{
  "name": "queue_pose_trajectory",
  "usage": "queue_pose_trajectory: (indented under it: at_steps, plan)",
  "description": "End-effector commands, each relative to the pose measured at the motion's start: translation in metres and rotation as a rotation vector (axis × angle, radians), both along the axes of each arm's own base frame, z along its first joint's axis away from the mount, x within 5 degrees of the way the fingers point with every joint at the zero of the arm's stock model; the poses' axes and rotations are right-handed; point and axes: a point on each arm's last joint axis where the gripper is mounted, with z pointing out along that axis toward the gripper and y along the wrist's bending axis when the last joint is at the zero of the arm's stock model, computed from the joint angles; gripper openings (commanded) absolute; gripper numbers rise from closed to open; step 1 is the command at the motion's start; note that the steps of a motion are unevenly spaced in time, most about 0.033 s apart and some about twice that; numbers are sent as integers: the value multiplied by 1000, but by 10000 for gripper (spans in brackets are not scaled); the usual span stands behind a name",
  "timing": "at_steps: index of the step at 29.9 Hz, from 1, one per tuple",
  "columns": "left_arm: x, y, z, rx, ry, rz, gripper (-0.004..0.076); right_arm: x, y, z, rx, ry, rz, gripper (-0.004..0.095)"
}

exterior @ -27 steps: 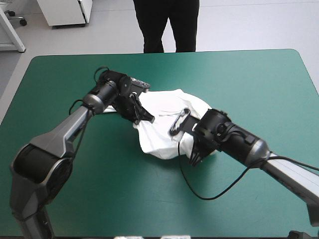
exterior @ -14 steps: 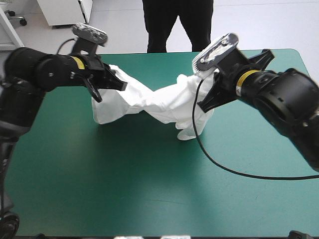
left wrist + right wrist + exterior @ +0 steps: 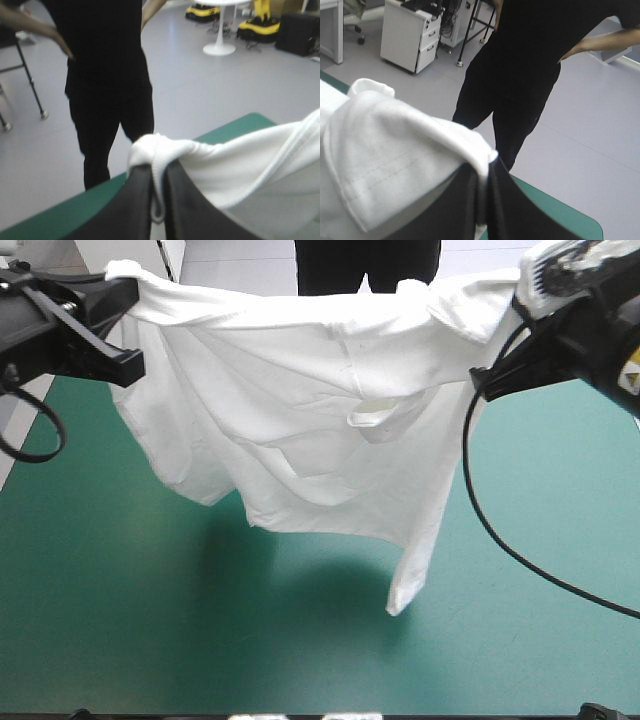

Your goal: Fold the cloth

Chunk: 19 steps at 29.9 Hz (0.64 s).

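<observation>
Above the teal-green cover (image 3: 150,620), we have the T-shirt (image 3: 300,410) lifted off the surface and stretched wide between our two arms, hanging like a sheet on a line. Our left gripper (image 3: 157,172) is clenched on one upper corner, a bunched roll of white fabric pinched between its black fingers (image 3: 135,200). Our right gripper (image 3: 482,177) is clamped the same way on the opposite upper corner, with thick folds of cloth draped over and beside it. From above, the top edge runs nearly taut from one grip to the other. The body below it hangs loose and creased, and its lowest part trails down on the right arm's side, closest to the cover. We cannot tell whether that low end touches the cover; the shadow beneath suggests it hangs clear.

As for progress, we judge the task to be at its opening stage. The garment is picked up and opened out, but we see no fold in it. The wrinkles across the middle look like slack rather than deliberate creases. What remains, as we read it, is nearly everything: laying the shirt flat on the cover, smoothing it, then making the folds themselves into a compact bundle.
</observation>
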Motion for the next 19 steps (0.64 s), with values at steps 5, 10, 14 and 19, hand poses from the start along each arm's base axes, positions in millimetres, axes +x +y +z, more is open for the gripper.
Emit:
queue_pose_trajectory:
  at_steps: [5, 10, 14, 19]
  plan:
    - [-78, 24, 50, -192, -351, -145, -9, -57, -53, 37, 199, -201, 57, -17]
    - [-122, 40, 57, -215, -437, -195, -9, -85, -68, 40, 283, -204, 173, -17]
    - [-138, 46, 49, -207, -363, -217, -9, -90, -67, 34, 300, -130, 219, -17]
    - [-131, 43, 37, -200, -220, -211, -9, -89, -56, 29, 342, -60, 288, -17]
